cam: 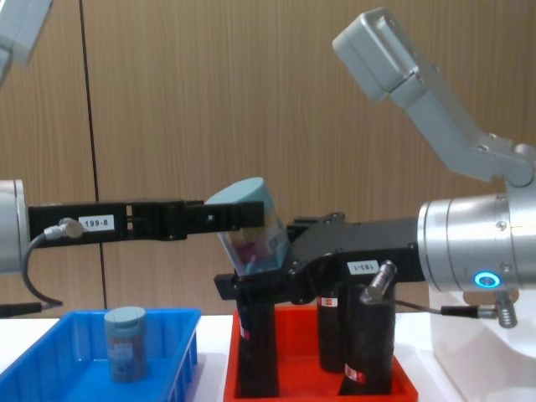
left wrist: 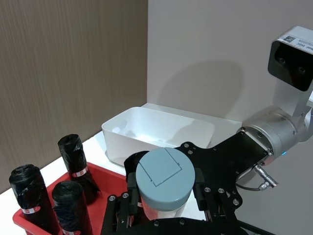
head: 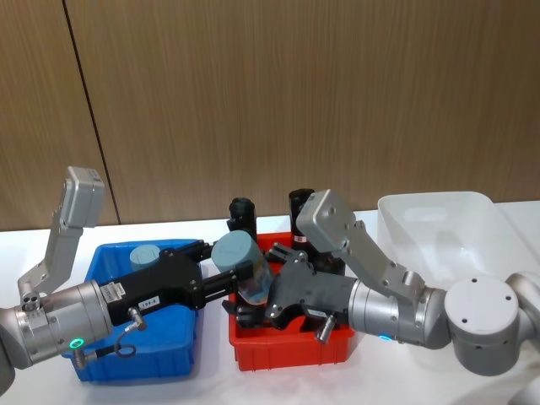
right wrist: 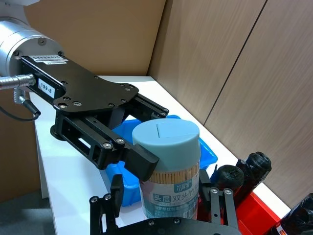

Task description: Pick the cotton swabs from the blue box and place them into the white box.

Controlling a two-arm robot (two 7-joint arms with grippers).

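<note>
Item: cotton swab jar (right wrist: 168,166), clear wall, pale grey-blue lid, tilted, held in the air above the line where the blue box (head: 169,359) meets the red tray (head: 287,354). Left gripper (head: 228,274): reaches in from over the blue box, its fingers (right wrist: 142,161) clamped on the jar at lid height. Right gripper (head: 266,291): comes from over the red tray, its fingers (right wrist: 116,193) spread on either side of the jar's lower half, with a gap showing on one side and no grasp. Second cotton swab jar (cam: 126,343): upright inside the blue box, near its back wall. White box (head: 439,207): at the right end of the bench (head: 21,249), beyond the red tray and well apart from the held jar. Black rolls (cam: 364,343): upright in the red tray, directly beneath the right gripper and close to it; two more (head: 241,213) stand at the tray's back. A wood-panel wall (head: 295,93) closes off the back of the bench. Writing: tag "199-8" (right wrist: 51,89) on the left gripper; a blue band with white Chinese characters (right wrist: 173,198) on the held jar's label, with swab sticks visible above it; red-and-white stickers (left wrist: 79,172) on the rolls, text too small to read.
</note>
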